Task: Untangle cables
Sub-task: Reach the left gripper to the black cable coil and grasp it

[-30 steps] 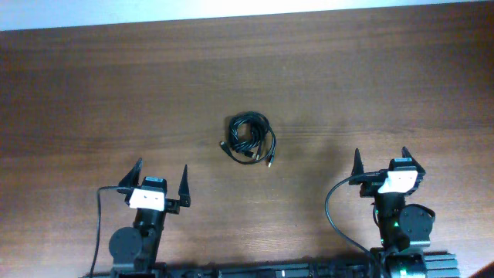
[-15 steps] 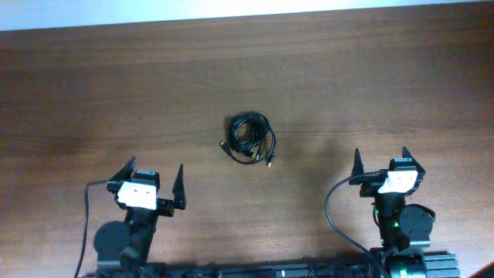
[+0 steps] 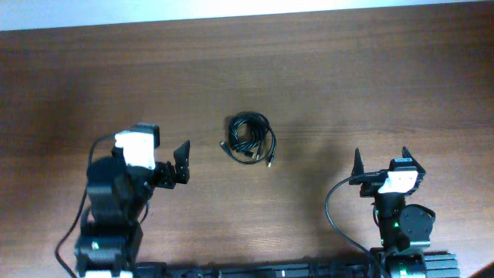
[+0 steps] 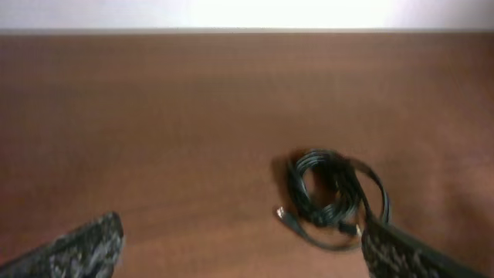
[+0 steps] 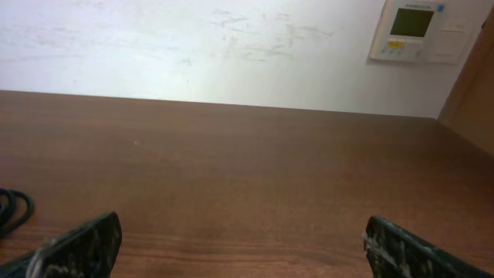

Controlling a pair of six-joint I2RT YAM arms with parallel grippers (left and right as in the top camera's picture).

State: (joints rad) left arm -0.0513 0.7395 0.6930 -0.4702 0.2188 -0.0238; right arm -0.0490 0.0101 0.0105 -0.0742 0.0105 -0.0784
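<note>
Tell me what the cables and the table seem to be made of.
The cables: thin cords in black sheathing, probably rubber or plastic, since they coil in soft loops; one plug tip looks pale, perhaps metal, though blurred. The table: reddish-brown wood or wood-look laminate, with long grain streaks and a faint sheen; which one is unclear.

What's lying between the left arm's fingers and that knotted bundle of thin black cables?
Nothing: in the overhead view only bare brown wooden table separates the left fingers from the black cable bundle.

Even, moderate light; brown wooden table (image 3: pixel 363 85) dimmer left of coiled thin black cables (image 3: pixel 249 139); left-wrist view blurred throughout.
</note>
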